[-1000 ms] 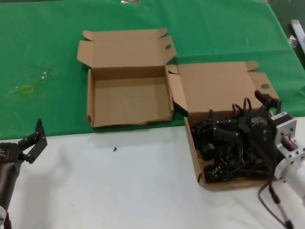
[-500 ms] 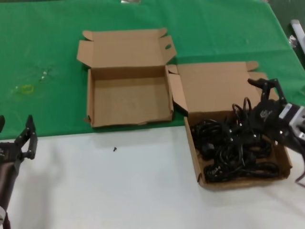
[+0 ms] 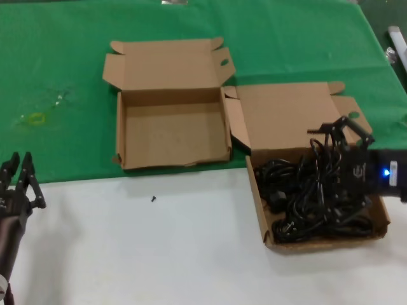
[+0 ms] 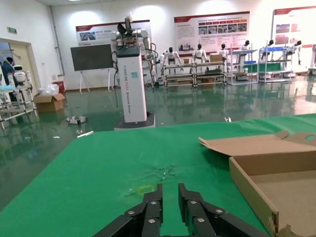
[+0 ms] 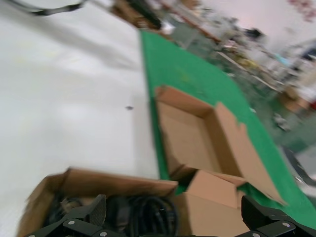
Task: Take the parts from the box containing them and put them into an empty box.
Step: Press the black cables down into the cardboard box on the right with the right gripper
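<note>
Right claw [image 3: 341,129] is hovering wide open over the cable-filled box [image 3: 262,213], lower right; left claw [image 3: 19,181], nearly closed, is waiting lower left.

A green cloth [image 3: 57,57] covers the far half of the tabletop [image 3: 159,254], whose near half is bare white. A small dark speck [image 3: 153,199] lies on the white surface just past the cloth's edge. A faint yellowish ring [image 3: 35,118] marks the cloth at left. Beyond, a white pillar [image 4: 132,84], a dark display board [image 4: 93,57] and wall posters [image 4: 211,30] line a hall.
</note>
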### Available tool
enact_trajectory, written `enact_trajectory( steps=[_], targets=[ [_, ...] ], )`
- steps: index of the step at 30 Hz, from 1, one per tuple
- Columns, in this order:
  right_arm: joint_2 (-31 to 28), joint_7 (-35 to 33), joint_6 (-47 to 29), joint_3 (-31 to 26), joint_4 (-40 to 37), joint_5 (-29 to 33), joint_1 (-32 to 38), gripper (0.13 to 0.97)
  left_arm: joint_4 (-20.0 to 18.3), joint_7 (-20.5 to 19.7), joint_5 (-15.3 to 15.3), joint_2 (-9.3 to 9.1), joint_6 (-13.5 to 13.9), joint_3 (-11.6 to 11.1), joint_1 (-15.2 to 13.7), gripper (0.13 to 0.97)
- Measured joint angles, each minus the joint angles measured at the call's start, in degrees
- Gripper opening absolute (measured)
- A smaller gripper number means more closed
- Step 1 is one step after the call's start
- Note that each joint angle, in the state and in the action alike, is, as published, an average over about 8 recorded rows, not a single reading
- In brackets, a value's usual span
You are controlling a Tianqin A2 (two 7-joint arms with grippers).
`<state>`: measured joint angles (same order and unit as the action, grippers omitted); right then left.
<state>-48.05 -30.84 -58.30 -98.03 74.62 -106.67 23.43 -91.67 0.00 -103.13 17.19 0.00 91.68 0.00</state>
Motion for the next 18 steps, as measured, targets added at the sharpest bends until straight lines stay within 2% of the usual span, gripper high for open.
enact_trajectory(
  steps=[7,18],
  targets=[
    [-0.9,-9.4,-7.5,-3.9,-5.9,2.9,6.6,0.966,0.0,0.0,0.0,0.0,0.0,0.0,0.0,0.188],
    [1.4,-24.9,-9.2,-7.8,-15.9,8.5,15.5,0.966,0.0,0.0,0.0,0.0,0.0,0.0,0.0,0.143]
  ],
)
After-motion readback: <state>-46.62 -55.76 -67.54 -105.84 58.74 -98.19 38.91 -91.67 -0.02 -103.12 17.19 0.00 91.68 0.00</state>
